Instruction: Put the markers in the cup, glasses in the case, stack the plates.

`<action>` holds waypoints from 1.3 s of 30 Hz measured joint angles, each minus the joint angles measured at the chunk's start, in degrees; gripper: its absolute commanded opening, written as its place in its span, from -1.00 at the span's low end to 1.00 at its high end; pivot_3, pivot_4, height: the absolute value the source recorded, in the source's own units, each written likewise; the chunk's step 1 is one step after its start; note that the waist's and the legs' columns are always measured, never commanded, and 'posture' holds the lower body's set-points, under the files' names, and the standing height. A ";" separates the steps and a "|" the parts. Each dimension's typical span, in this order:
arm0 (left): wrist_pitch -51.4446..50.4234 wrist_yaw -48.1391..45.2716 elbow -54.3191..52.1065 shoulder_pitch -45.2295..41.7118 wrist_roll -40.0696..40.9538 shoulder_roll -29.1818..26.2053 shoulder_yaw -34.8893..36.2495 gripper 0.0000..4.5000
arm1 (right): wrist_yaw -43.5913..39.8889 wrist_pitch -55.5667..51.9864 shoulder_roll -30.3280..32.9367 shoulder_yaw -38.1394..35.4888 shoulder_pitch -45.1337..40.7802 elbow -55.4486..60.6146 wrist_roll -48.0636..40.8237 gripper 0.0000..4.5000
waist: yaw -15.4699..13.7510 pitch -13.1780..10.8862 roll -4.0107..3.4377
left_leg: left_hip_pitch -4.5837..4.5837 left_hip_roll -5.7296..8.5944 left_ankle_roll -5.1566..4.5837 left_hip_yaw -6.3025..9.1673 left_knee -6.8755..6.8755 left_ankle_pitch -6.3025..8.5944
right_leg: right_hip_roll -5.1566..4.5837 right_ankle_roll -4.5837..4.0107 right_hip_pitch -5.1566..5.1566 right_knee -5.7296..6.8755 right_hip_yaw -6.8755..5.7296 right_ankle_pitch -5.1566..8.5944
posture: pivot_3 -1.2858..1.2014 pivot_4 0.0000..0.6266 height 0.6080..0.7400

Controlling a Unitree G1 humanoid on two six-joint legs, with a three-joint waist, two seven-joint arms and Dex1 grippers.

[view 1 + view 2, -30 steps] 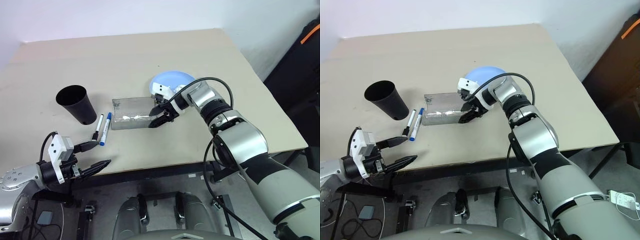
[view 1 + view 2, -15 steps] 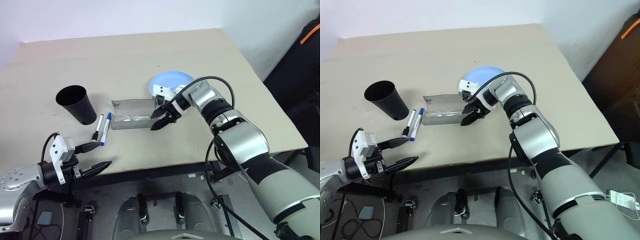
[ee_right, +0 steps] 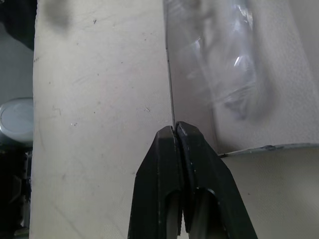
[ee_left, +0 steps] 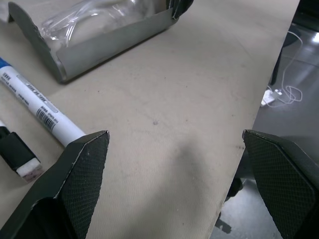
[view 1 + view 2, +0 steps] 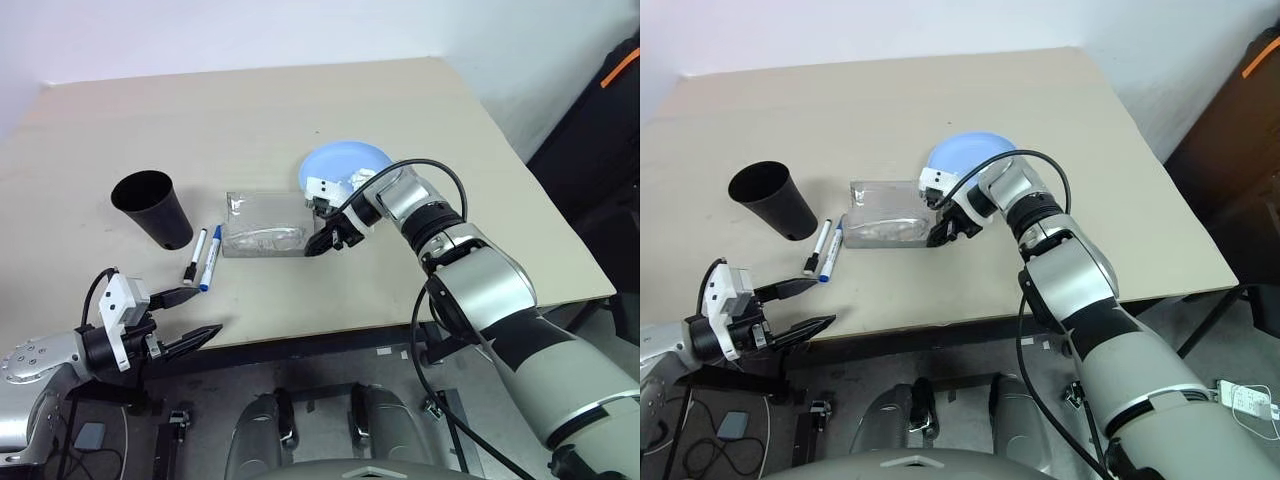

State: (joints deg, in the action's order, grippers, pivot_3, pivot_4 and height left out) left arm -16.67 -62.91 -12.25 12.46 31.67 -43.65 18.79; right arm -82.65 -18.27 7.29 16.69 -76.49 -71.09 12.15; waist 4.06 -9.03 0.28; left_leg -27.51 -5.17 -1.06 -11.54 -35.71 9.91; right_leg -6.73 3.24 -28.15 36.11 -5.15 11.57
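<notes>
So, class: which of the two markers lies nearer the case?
The blue-capped marker; it lies between the black-capped marker and the case.

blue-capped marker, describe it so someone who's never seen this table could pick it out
Start at the black cup on the left of the tan table. Between it and the grey case lie two white-barrelled markers, side by side. The blue-capped marker is the one nearer the case; its neighbour has black ends.
</notes>
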 measured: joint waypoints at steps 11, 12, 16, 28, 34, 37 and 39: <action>1.25 -1.20 2.04 -0.59 -1.04 0.01 -0.11 1.00 | -4.21 -3.20 0.34 -0.40 -0.15 -0.01 -0.78 -0.99 | -0.03 0.00 0.00 | -0.02 0.00 0.00 0.00 0.03 0.00 | 0.02 -0.04 -0.02 -0.05 -0.01 -0.03 | 0.03 -0.52 0.57; 1.30 -1.21 2.04 -0.58 -1.11 0.03 -0.14 1.00 | -5.42 -3.96 0.45 -0.37 -0.16 -0.02 -0.92 -0.99 | -0.02 0.00 0.00 | -0.03 0.00 0.00 -0.01 0.03 0.00 | 0.02 -0.04 -0.03 -0.06 -0.01 -0.03 | 0.03 -0.52 0.57; 1.32 -1.12 2.00 -0.37 -1.19 0.30 -0.33 1.00 | -8.77 -6.09 0.78 0.71 -0.17 -0.01 -1.50 -0.99 | 0.00 0.00 0.00 | -0.04 0.00 0.00 -0.01 0.03 0.00 | 0.02 -0.04 -0.05 -0.05 -0.01 -0.03 | 0.03 -0.52 0.57; 1.80 -0.94 2.04 -0.21 -1.20 0.86 -1.68 1.00 | -9.31 -16.71 10.25 21.30 3.41 15.82 -20.46 -0.99 | -0.10 -0.01 0.00 | -0.04 0.01 -0.01 0.03 0.03 0.00 | -0.05 -0.07 -0.04 -0.10 0.00 -0.04 | 0.03 -0.52 0.57; 2.00 -0.67 1.99 -0.44 -1.20 0.99 -2.24 1.00 | -9.32 -23.61 16.12 30.67 4.26 25.40 -32.22 -0.99 | -0.08 -0.01 0.00 | -0.02 0.00 -0.01 0.09 0.04 0.01 | -0.03 -0.07 -0.06 -0.08 -0.03 -0.04 | 0.03 -0.52 0.57; 1.96 -0.56 1.97 -0.73 -1.19 1.03 -2.29 1.00 | -9.32 -24.15 17.65 34.07 4.30 28.12 -34.77 -0.99 | -0.11 -0.01 0.00 | -0.02 0.00 -0.01 0.11 0.03 0.00 | -0.01 -0.07 -0.08 -0.08 -0.04 -0.04 | 0.03 -0.52 0.57; 1.89 -0.42 1.86 -1.02 -1.19 1.02 -2.29 1.00 | -9.32 -22.70 17.79 34.35 4.51 28.45 -35.13 -0.99 | -0.13 -0.01 0.00 | -0.02 0.00 -0.01 0.11 0.02 0.01 | -0.01 -0.07 -0.06 -0.08 -0.04 -0.04 | 0.03 -0.52 0.57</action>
State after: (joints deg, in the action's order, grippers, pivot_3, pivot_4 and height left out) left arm -14.78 -63.32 -10.38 11.44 30.48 -42.62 16.50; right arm -91.97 -40.97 25.07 51.03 -71.99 -42.65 -22.97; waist 3.93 -9.04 0.28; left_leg -27.54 -5.17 -1.07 -11.43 -35.69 9.91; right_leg -6.74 3.17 -28.22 36.02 -5.19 11.52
